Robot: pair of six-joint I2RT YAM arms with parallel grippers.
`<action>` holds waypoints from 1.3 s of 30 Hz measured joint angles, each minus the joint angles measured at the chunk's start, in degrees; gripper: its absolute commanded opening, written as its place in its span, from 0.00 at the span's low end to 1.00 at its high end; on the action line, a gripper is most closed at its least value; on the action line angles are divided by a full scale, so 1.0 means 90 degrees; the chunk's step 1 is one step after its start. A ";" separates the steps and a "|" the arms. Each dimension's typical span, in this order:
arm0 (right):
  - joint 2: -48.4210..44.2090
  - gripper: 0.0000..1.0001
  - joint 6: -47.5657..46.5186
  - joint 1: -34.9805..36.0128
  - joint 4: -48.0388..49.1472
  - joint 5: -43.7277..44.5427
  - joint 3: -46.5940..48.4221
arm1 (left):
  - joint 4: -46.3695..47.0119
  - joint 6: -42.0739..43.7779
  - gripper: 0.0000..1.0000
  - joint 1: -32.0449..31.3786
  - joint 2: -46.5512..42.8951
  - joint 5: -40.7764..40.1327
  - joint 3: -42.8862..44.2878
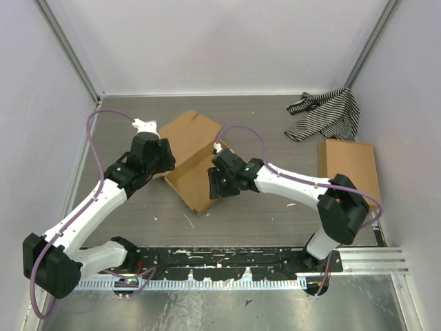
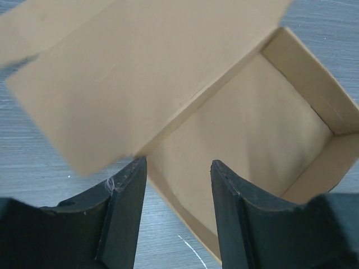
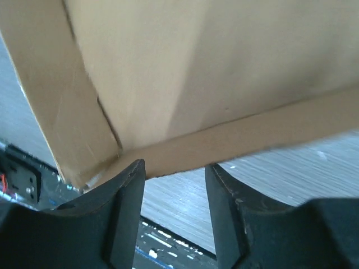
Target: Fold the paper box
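The paper box point(image 1: 191, 148) lies mid-table as a shallow brown tray with its lid flap standing open. In the left wrist view the lid point(image 2: 146, 67) rises to the left of the tray's inside point(image 2: 252, 129). My left gripper point(image 2: 178, 162) is open well above the tray, with nothing between the fingers. From above, it point(image 1: 165, 155) sits at the box's left side. My right gripper point(image 3: 174, 165) is open too, its tips just short of the lower edge of a box wall point(image 3: 196, 67). Seen from above, it point(image 1: 216, 185) is at the box's right side.
A second, squarish brown cardboard box point(image 1: 348, 169) lies at the right wall. A black-and-white striped cloth point(image 1: 327, 114) is bunched at the back right. The black base rail point(image 1: 227, 262) runs along the near edge. Walls close in the left, back and right sides.
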 measured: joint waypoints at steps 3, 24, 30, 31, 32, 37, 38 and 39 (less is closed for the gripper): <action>-0.0345 0.62 -0.0049 0.0068 -0.0376 0.1030 0.0238 | 0.0000 0.0000 0.60 0.0000 -0.0090 -0.0131 -0.0002; 0.3196 0.87 -0.4396 -0.2055 -0.0078 0.0976 0.4495 | -0.0525 -0.0136 0.59 0.0107 -0.0505 -0.0578 0.0041; 0.4044 0.83 -0.4935 -0.1967 -0.0151 0.0180 0.5144 | -0.0716 -0.0158 0.59 0.0107 -0.0821 -0.0748 0.0039; 0.4061 0.81 -0.4966 -0.1957 -0.0168 0.0087 0.5178 | -0.0736 -0.0168 0.59 0.0107 -0.0869 -0.0767 0.0036; 0.4063 0.76 -0.4998 -0.1940 -0.0170 -0.0036 0.5209 | -0.0753 -0.0172 0.59 0.0107 -0.0925 -0.0792 0.0029; 0.4099 0.41 -0.5030 -0.1906 -0.0146 -0.0321 0.5391 | -0.0750 -0.0211 0.58 0.0107 -0.0964 -0.0826 -0.0024; 0.4155 0.37 -0.4988 -0.1906 -0.0168 -0.0321 0.5474 | -0.0753 -0.0214 0.58 0.0107 -0.0940 -0.0826 -0.0034; 0.4228 0.35 -0.4937 -0.1911 -0.0168 -0.0318 0.5561 | -0.0750 -0.0214 0.58 0.0107 -0.0899 -0.0823 -0.0044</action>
